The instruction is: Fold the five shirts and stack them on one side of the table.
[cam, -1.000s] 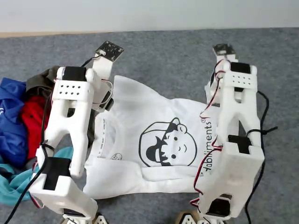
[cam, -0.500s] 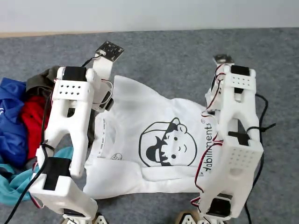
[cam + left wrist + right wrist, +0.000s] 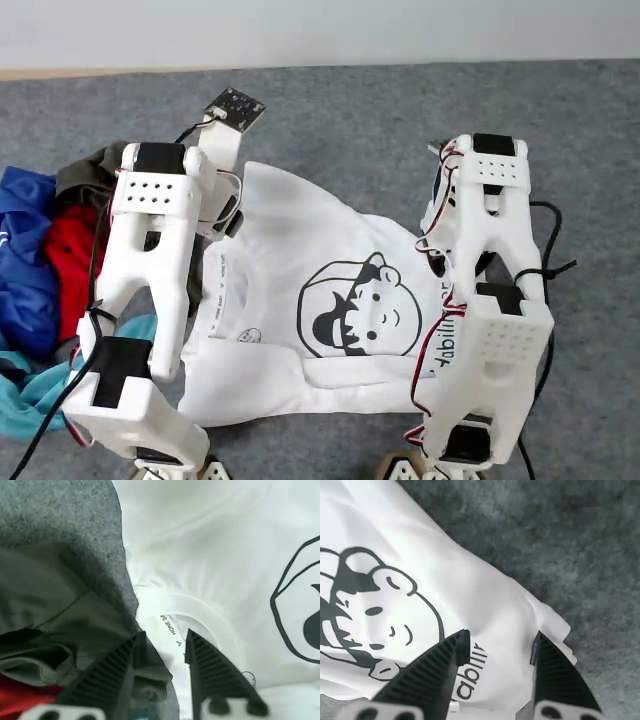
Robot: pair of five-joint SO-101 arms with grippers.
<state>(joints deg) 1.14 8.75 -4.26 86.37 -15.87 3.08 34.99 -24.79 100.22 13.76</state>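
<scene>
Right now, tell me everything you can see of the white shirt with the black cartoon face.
The white cotton-looking shirt with the black cartoon face lies print up and wrinkled on the grey table. The open left gripper is over its labelled collar, the open right gripper over a lettered corner.

High view looks down; wrist views close over the white shirt [image 3: 300, 230].

We see a white shirt [image 3: 300, 235] with a cartoon face lying rumpled, print up, on the table [image 3: 350, 110]. Just beside it, a blue shirt [image 3: 25, 260], red shirt [image 3: 70, 255], teal shirt [image 3: 30, 405] and olive shirt [image 3: 85, 172] sit heaped.
</scene>
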